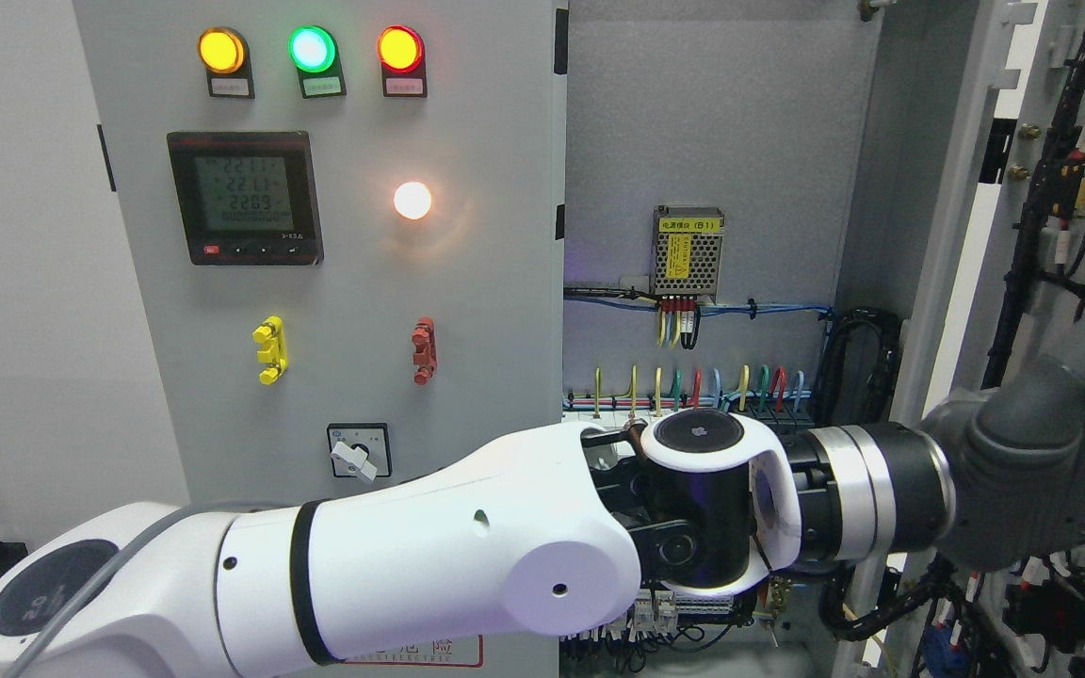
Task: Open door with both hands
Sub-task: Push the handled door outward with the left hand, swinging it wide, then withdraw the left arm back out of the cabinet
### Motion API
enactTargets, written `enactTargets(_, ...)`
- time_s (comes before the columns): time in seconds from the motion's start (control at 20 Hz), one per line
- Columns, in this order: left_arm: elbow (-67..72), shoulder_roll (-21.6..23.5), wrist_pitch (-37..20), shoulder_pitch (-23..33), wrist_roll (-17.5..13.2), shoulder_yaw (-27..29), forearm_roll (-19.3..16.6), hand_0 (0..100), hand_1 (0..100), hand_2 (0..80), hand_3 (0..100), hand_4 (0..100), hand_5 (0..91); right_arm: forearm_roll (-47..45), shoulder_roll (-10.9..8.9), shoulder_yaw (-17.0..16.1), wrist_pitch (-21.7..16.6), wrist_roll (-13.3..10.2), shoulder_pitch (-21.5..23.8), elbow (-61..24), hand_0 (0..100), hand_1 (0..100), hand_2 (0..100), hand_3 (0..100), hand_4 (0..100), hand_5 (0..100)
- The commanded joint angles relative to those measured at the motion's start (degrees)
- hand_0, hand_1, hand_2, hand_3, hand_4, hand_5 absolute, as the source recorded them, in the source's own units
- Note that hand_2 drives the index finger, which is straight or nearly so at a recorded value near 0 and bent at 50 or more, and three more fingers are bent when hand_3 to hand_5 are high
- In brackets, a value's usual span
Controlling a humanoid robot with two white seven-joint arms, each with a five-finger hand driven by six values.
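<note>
1. Door (1051, 235): swung open at the picture's right, its inner face toward the camera, carrying black cable looms and small components. Its pale grey edge runs down at a slant from top right to the lower middle.
2. Left hand (1037, 476): grey, on the end of the left arm (411, 574), which comes in from the lower left and reaches across the cabinet opening. The hand lies against the door's edge at mid-height. Its fingers point right and are partly cut off by the picture's right edge, so I cannot tell whether it grips or merely presses.
3. Right arm: not seen.
4. Cabinet interior (721, 141): grey back plate exposed. A small perforated power supply (688, 250) with a yellow label sits on it, with coloured wires below and a row of terminals with looped wires just above the forearm.
5. Fixed panel (335, 235), left of the opening: amber, green and red lamps lit along the top; a lit digital meter (245, 198) below them; a white lamp (412, 200) to its right.
6. Lower on the panel: a yellow handle (270, 350), a red handle (423, 350), and a rotary switch (359, 452) beneath.
7. Plain grey wall to the far left.
</note>
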Motion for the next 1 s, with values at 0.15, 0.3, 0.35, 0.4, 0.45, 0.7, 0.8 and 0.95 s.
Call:
enactTargets(0.15, 0.14, -1.36, 0.65, 0.13, -0.3, 0.18, -0.8, 0, 0, 0.0, 0, 0, 0.0, 0.01, 0.0, 0.0, 0.04, 0.15, -0.02, 0.0, 39, 0, 0, 0, 0, 0)
enactTargets(0.3, -0.03, 0.39, 0.92, 0.66, -0.74, 0.27, -0.71, 0, 0, 0.0, 0, 0, 0.0, -0.07, 0.0, 0.0, 0.04, 0.24, -0.02, 0.0, 39, 0, 0, 0, 0, 0)
enactTargets(0.35, -0.21, 1.7, 1.0, 1.1, -0.83, 0.27, -0.71, 0, 0, 0.0, 0, 0, 0.0, 0.01, 0.0, 0.0, 0.04, 0.24, 0.07, 0.0, 39, 0, 0, 0, 0, 0)
enactTargets(0.4, -0.3, 3.02, 1.0, 1.45, -0.83, 0.27, -0.71, 0, 0, 0.0, 0, 0, 0.0, 0.01, 0.0, 0.0, 0.04, 0.24, -0.02, 0.0, 39, 0, 0, 0, 0, 0)
enactTargets(0.45, -0.3, 4.43, 1.0, 1.63, -0.83, 0.27, -0.71, 0, 0, 0.0, 0, 0, 0.0, 0.01, 0.0, 0.0, 0.04, 0.24, -0.02, 0.0, 39, 0, 0, 0, 0, 0)
enactTargets(0.7, -2.66, 12.07, 1.18, 3.38, -1.79, 0.27, -0.71, 0, 0, 0.0, 0, 0, 0.0, 0.01, 0.0, 0.0, 0.04, 0.24, 0.07, 0.0, 39, 0, 0, 0, 0, 0)
enactTargets(0.8, -4.51, 15.58, 2.14, 4.7, -2.23, 0.36, -0.71, 0, 0, 0.0, 0, 0, 0.0, 0.01, 0.0, 0.0, 0.04, 0.24, -0.02, 0.0, 39, 0, 0, 0, 0, 0)
enactTargets(0.95, -7.76, 20.86, 2.93, 6.89, -2.67, 1.15, -1.06, 0, 0, 0.0, 0, 0, 0.0, 0.01, 0.0, 0.0, 0.04, 0.24, -0.02, 0.0, 39, 0, 0, 0, 0, 0)
